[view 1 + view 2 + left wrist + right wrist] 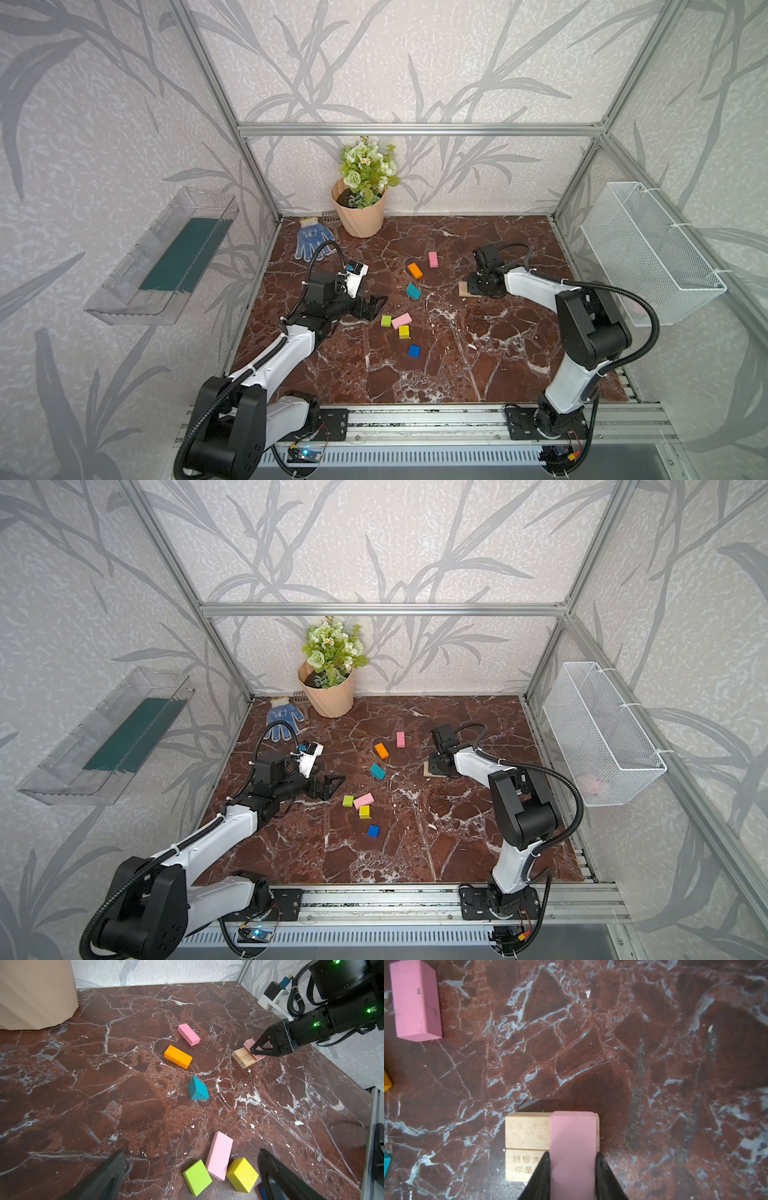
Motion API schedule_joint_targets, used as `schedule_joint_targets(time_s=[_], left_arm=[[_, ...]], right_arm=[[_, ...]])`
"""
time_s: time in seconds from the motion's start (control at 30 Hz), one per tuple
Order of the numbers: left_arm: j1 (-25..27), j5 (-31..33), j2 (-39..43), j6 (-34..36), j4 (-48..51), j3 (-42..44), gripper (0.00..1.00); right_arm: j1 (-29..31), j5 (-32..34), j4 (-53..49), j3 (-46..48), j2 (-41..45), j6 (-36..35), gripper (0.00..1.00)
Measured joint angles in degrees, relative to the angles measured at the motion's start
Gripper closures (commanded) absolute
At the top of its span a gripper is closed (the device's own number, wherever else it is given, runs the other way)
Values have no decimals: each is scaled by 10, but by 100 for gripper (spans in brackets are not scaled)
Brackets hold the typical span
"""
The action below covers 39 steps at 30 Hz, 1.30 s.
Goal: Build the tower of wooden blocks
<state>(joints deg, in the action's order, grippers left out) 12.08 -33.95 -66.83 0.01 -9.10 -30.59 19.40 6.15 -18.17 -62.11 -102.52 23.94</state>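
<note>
The left arm (pixel 270 365) stretches from the front left corner of the surface (pixel 457 365) toward its middle. Its forearm is low, and its end effector (pixel 374 306) lies nearly level, jaws spread wide with nothing between them. The right arm (pixel 582 320) rises from the front right with its elbow high and wrist bent downward. Its end effector (pixel 573 1155) pinches a pink block (pixel 572 1136) by its long sides.

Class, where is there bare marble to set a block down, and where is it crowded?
Bare: between the blue cube and the front rail; the back strip from flower pot to right gripper. Crowded: lime cube, pale pink bar, yellow cube bunched by the left gripper.
</note>
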Motion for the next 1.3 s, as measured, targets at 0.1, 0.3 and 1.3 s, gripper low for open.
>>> schedule_joint_targets(time_s=[0.1, 0.3, 1.3], left_arm=[[0, 0, 0, 0, 0, 0, 1], [0, 0, 0, 0, 0, 0, 1], [2, 0, 0, 0, -2, 0, 1]], right_arm=[[0, 1, -2, -2, 0, 0, 100], [0, 3, -4, -10, -1, 0, 98], [0, 3, -15, -19, -11, 0, 91]])
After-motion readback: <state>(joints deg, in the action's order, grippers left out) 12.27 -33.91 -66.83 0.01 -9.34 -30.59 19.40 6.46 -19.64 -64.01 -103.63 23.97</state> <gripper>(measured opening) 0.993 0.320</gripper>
